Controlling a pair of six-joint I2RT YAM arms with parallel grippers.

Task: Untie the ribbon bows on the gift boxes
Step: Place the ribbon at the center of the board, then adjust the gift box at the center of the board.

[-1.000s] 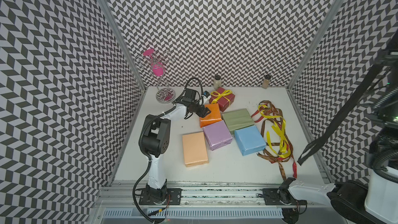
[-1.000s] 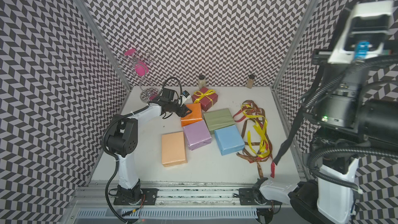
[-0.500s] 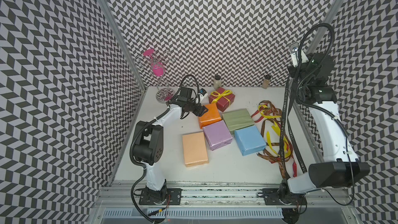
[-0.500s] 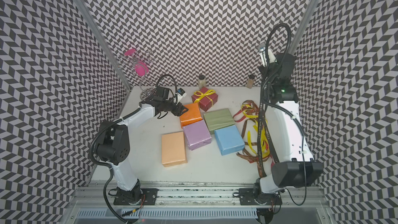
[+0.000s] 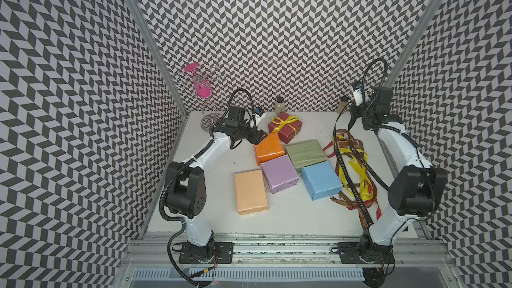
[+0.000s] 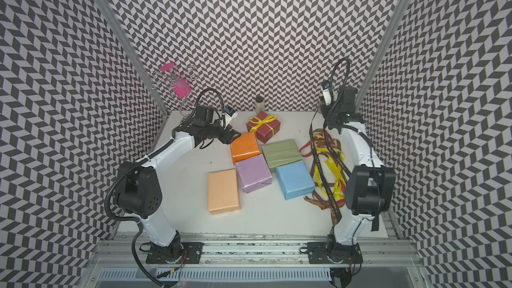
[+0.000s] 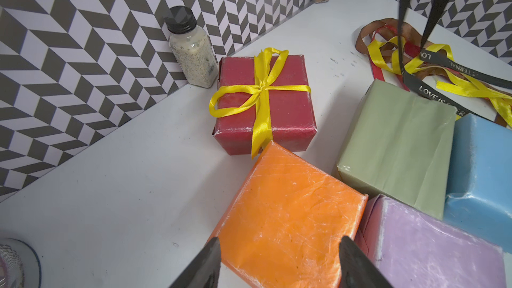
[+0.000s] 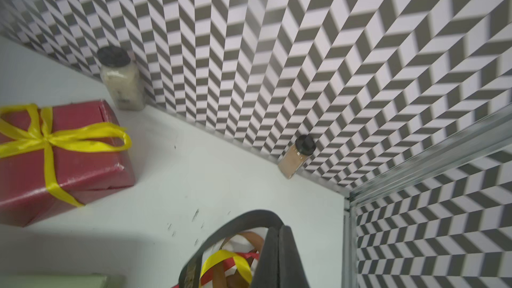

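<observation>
Right gripper [image 8: 278,232] is clenching the black ribbon [image 7: 428,92] high over the table's [image 5: 221,167] back right corner; its tips are hard to make out in both top views. Ribbon is hanging down into the loose ribbon pile [image 5: 352,167], then running lengthwise toward the front edge. Left gripper [image 7: 279,245] is hovering spread over the orange box [image 7: 291,211], with its fingers [image 7: 210,259] cut off by the frame. Just beyond, a yellow bow [image 7: 261,88] is sitting tied on the dark red box [image 7: 288,112].

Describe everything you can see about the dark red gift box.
The dark red gift box is small, squarish, wrapped in scuffed paper. It sits flat near the back wall, a shiny yellow ribbon crossed around it and tied in a bow on top. A spice jar stands by one corner; the orange box nearly or just touches its front.
</observation>
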